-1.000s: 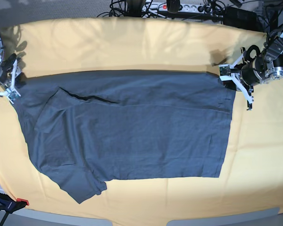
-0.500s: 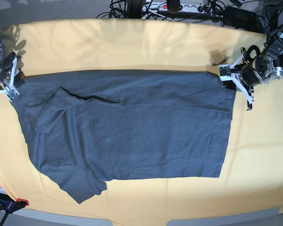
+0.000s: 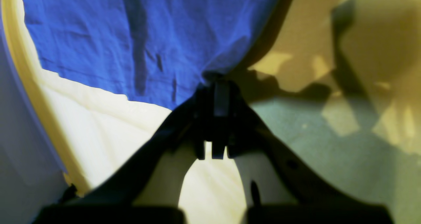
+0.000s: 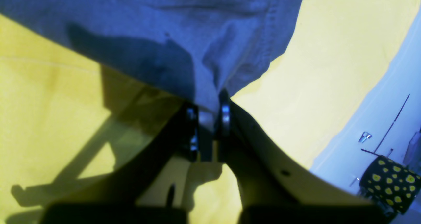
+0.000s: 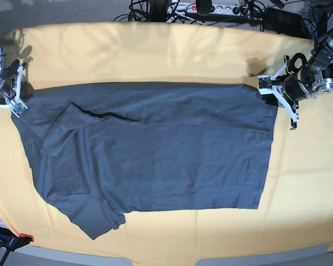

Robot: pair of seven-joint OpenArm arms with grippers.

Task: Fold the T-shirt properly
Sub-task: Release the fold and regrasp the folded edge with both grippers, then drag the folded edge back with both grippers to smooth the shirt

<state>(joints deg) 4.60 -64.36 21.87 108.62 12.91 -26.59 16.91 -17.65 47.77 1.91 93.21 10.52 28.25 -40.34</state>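
Observation:
The dark slate-grey T-shirt (image 5: 155,155) lies spread flat on the yellow-orange cloth (image 5: 155,52), with its top part folded down and a sleeve sticking out at the lower left. My left gripper (image 5: 268,88) is at the shirt's upper right corner. In the left wrist view it (image 3: 215,82) is shut on the edge of the shirt (image 3: 131,36), which looks blue there. My right gripper (image 5: 19,104) is at the shirt's upper left corner. In the right wrist view it (image 4: 210,110) is shut on a pinch of shirt fabric (image 4: 164,26).
A power strip and tangled cables (image 5: 211,10) lie along the far edge. A red-tipped clamp (image 5: 11,241) is at the near left corner. A black object with yellow spots (image 4: 391,178) lies beyond the cloth's edge in the right wrist view.
My right gripper has shifted slightly inward and closed on the shirt's left corner. The left gripper has hardly moved.

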